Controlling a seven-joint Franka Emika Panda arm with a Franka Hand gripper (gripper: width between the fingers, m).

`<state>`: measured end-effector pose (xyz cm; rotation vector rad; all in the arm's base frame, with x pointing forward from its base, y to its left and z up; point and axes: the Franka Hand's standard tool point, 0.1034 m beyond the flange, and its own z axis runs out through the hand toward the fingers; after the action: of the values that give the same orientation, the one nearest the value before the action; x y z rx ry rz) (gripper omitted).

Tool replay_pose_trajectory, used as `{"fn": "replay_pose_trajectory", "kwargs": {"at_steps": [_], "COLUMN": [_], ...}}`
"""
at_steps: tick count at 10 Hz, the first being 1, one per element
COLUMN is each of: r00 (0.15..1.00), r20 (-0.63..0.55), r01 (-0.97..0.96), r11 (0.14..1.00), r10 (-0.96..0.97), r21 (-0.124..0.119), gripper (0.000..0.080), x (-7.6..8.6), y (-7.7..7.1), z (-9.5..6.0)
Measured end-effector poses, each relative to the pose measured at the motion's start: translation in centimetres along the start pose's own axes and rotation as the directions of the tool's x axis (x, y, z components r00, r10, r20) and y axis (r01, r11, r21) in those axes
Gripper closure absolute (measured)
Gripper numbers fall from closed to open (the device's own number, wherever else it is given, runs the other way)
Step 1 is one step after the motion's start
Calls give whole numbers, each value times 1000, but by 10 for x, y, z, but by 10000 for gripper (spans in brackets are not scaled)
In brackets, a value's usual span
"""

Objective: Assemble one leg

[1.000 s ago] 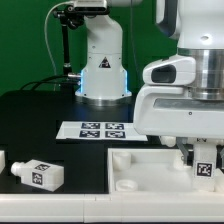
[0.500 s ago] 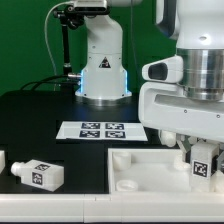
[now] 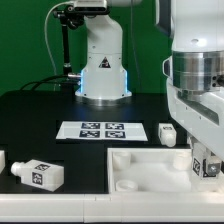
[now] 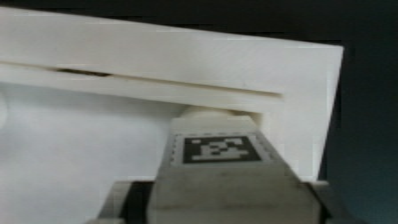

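White leg [image 3: 206, 163] w/ tag sits clamped in your hand [image 3: 207, 170], fingers shut on it, over the panel [image 3: 140, 170] at the exterior view's right, near edge of table [image 3: 40, 115].

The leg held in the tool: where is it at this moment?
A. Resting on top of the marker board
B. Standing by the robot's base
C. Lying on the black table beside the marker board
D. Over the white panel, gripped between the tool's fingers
D: in the wrist view the tool clamps the tagged leg against the white panel; the exterior view shows the leg at the panel's right end.
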<state>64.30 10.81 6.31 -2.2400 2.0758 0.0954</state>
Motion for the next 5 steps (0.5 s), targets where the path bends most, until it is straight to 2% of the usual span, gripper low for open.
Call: {"fn": "replay_pose_trajectory", "kwargs": {"at_steps": [3,5], "r00": [984,901], "r20": [4,35], "r01": [-177,-433], "r11": [984,901], "r10": [177,432], "r21": [3,18], "gripper": [515,515], "x": [-1,-1], "y": [0,0], "z": [0,-1]}}
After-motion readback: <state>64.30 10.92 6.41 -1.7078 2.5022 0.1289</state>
